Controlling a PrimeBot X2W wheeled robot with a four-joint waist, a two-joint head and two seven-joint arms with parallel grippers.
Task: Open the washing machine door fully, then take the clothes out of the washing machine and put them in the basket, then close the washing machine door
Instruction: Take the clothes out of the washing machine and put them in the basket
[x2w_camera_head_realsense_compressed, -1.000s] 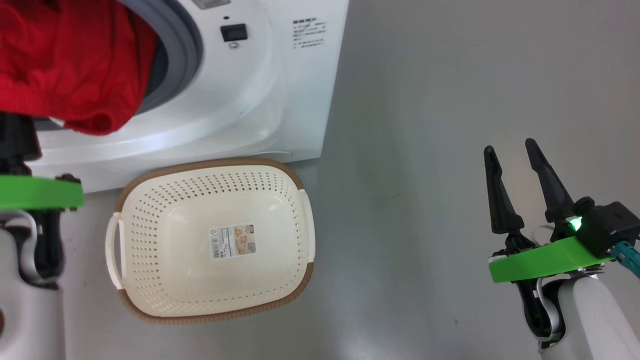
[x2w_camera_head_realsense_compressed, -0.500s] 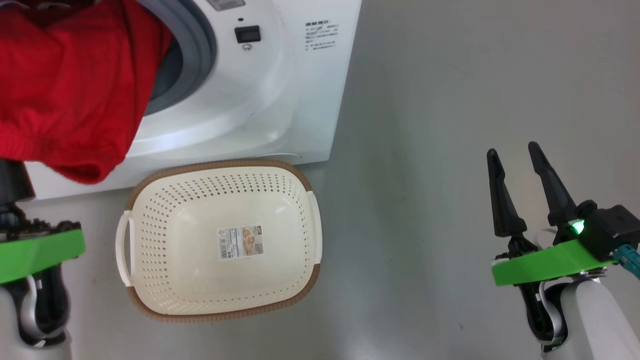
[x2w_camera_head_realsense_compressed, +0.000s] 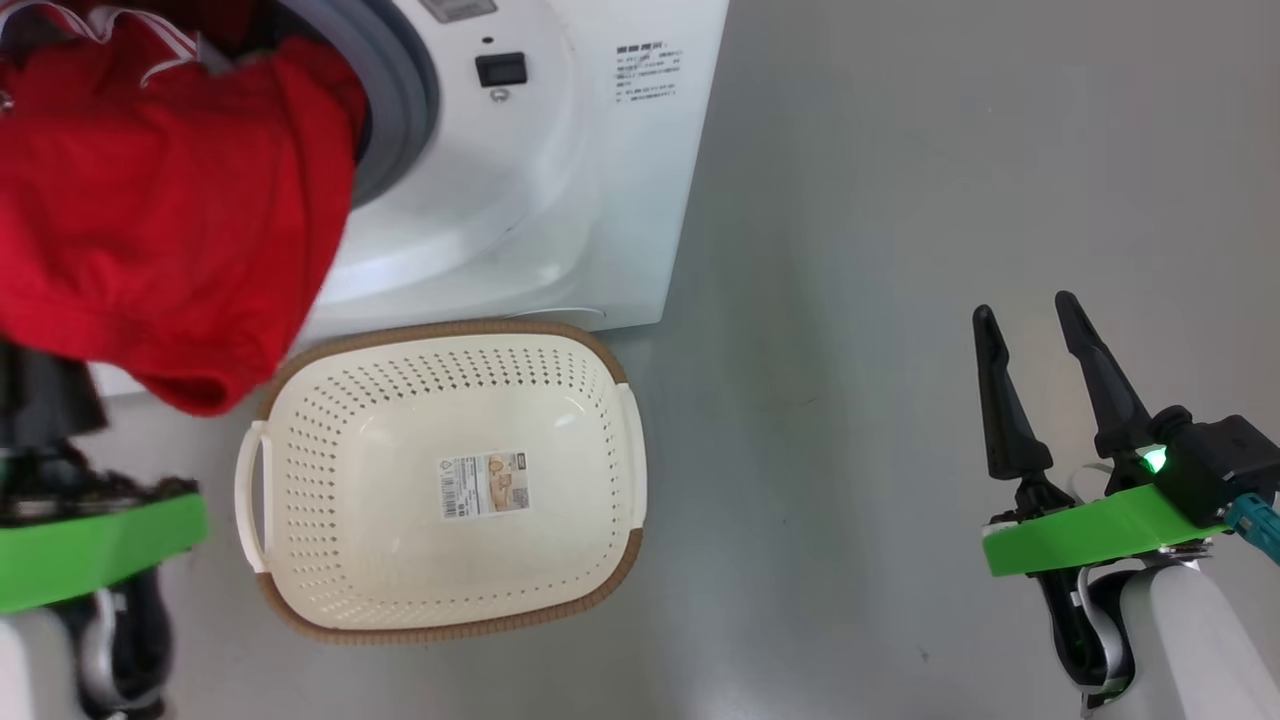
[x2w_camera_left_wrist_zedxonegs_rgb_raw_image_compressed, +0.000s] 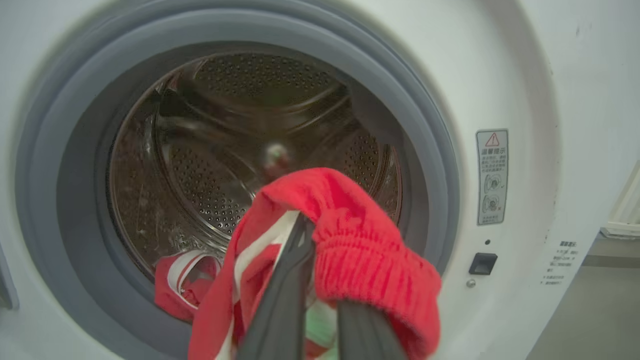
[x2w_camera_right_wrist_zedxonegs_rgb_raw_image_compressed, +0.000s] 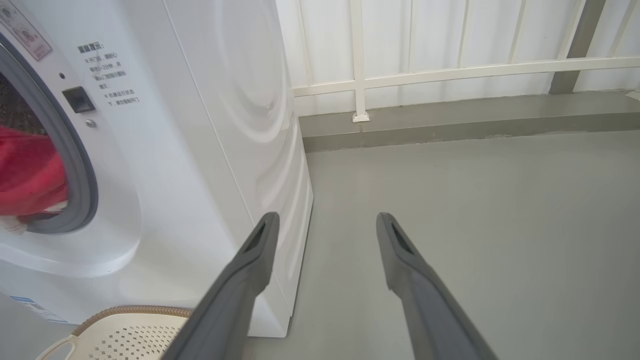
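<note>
Right gripper (x2w_camera_head_realsense_compressed: 1024, 305): 2 long tapered black fingers (x2w_camera_head_realsense_compressed: 1003, 410)
Wrist plate (x2w_camera_head_realsense_compressed: 1080, 530): flat bright green plastic
Forearm (x2w_camera_head_realsense_compressed: 1190, 640): rounded pale grey shell
Cable (x2w_camera_head_realsense_compressed: 1255, 515): teal

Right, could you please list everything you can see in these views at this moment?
washing machine: one, white, behind the basket
rubber ring: one, grey, around the machine's opening
drum: one, perforated steel, inside the ring
clothes: number unclear, red with white stripes, hanging out of the opening
basket: one, cream with a brown rim, on the floor before the machine
sticker: one, pale, on the basket's floor
floor: grey
railing: one, white, beyond the machine
left gripper: shut on the clothes at the opening
right gripper: open, holding nothing, to the right of the basket
</note>
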